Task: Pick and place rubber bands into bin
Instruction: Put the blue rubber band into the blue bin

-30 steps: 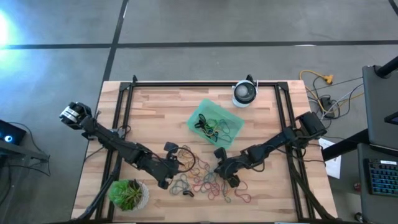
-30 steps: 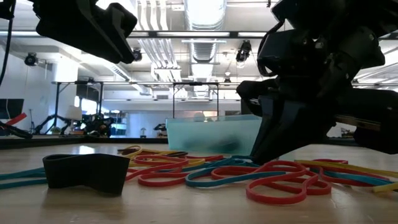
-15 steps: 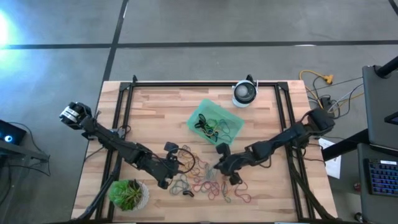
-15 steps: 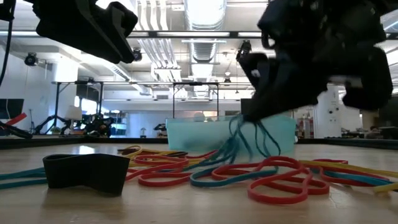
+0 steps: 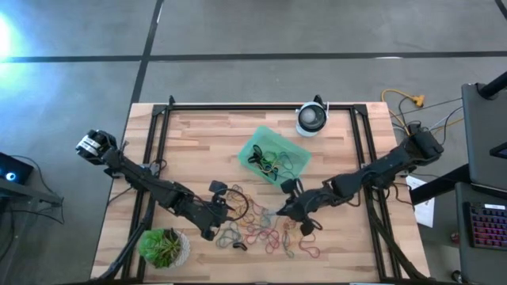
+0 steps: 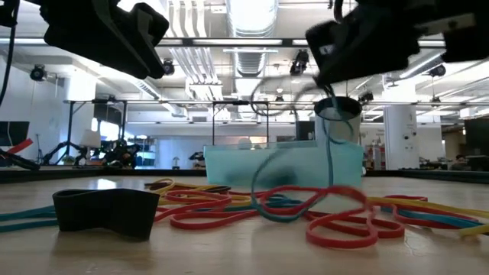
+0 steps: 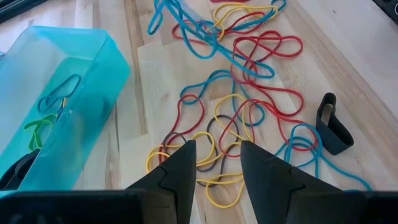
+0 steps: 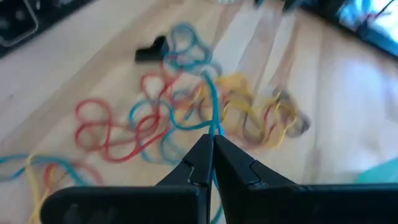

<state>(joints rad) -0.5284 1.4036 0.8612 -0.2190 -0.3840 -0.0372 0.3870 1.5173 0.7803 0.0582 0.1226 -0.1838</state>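
compared with a second ago, the right gripper (image 5: 279, 212) has lifted off the wooden table (image 5: 198, 134) almost straight up. then it sat low among the loose rubber bands (image 5: 261, 229); now it hangs above them, just short of the bin (image 5: 274, 157), on the side of the bin nearest the pile. in the low view its dark body, which filled the space in front of the bin before, has risen to the upper part of the picture. a blue band (image 6: 294, 191) dangles from it in a long loop down to the heap, in front of the bin's pale wall (image 6: 229, 164).

the right gripper's fingers (image 8: 194, 163) are pressed together, pinching that blue band (image 8: 211, 106), which runs from the tips down to the tangle on the table.

the left gripper (image 5: 224, 207) has not moved since the earlier frame. it sits at the pile's edge, farther from the bin than the right one. its fingers (image 7: 180, 171) stand a little apart with nothing between them, over red, yellow and blue bands (image 7: 236, 118).

the bin holds several bands already. the loose bands lie spread on the table on the near side of the bin, with a wide black band (image 7: 331, 124) at the pile's far edge from the bin.

no brand, label or writing can be read in any view.
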